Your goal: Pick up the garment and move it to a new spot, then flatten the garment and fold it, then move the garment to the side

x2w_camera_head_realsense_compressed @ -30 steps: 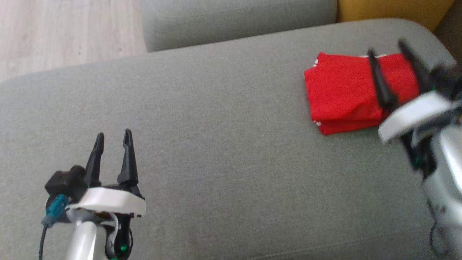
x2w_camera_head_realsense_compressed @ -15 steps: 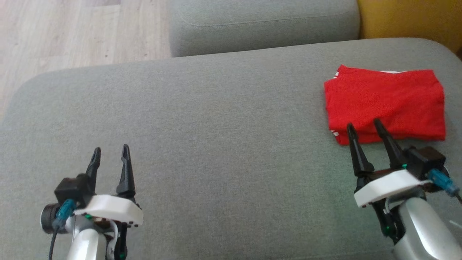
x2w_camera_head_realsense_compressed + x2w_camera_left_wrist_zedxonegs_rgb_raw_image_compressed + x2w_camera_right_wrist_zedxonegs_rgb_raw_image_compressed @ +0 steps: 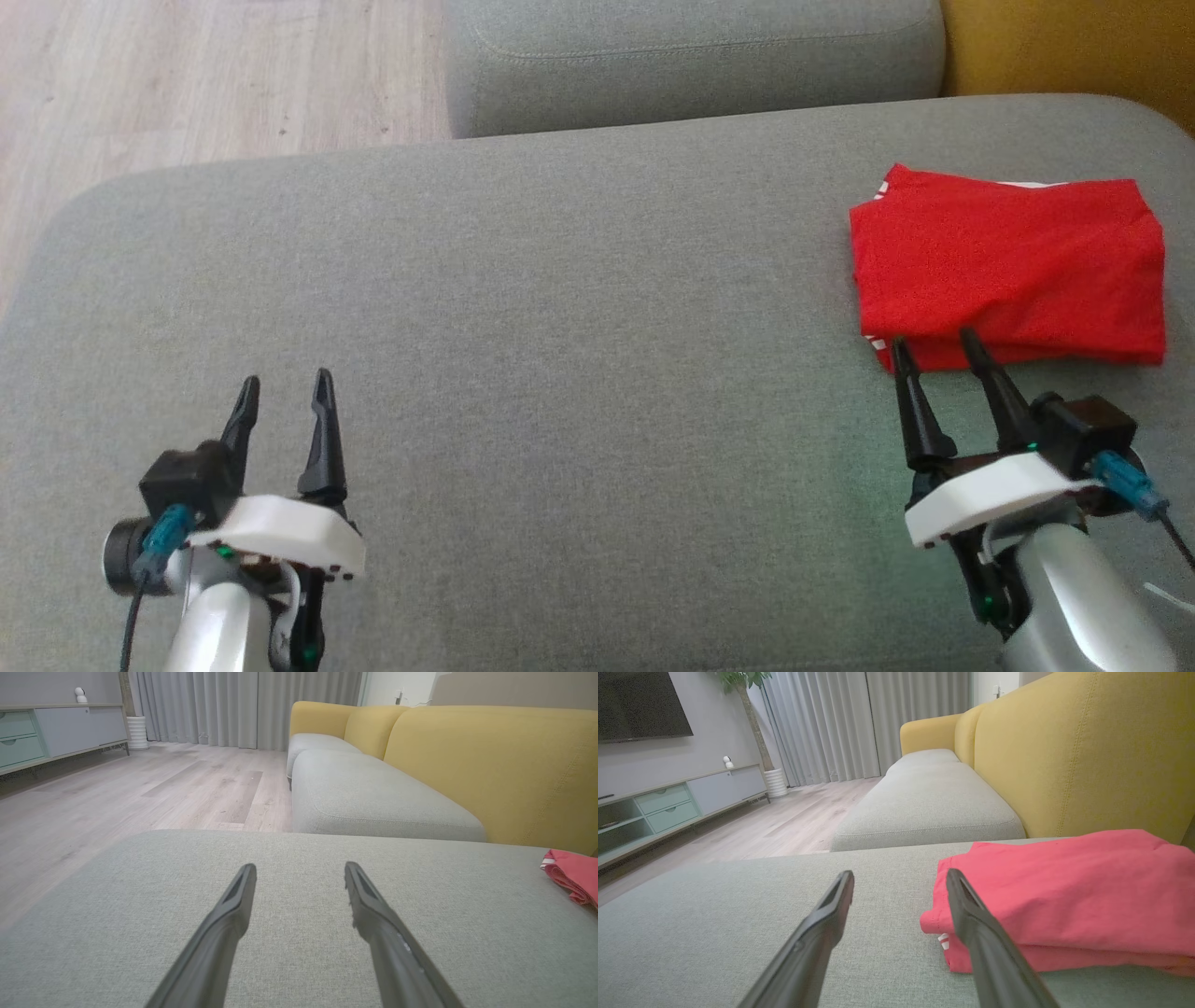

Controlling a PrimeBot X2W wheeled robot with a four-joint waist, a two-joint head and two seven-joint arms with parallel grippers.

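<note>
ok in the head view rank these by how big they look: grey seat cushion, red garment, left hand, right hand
1. grey seat cushion, by far the largest
2. red garment
3. left hand and right hand: they look about the same size, so neither ranks above the other

a broad grey fabric seat cushion [image 3: 560, 327] with rounded corners carries everything, its woven top smooth and flat. the red garment [image 3: 1008, 261] lies directly on it at the far right, near the cushion's right edge, folded into a rough rectangle with its layers stacked along the near side and small bits of white trim showing at the left corners and the far edge.
</note>
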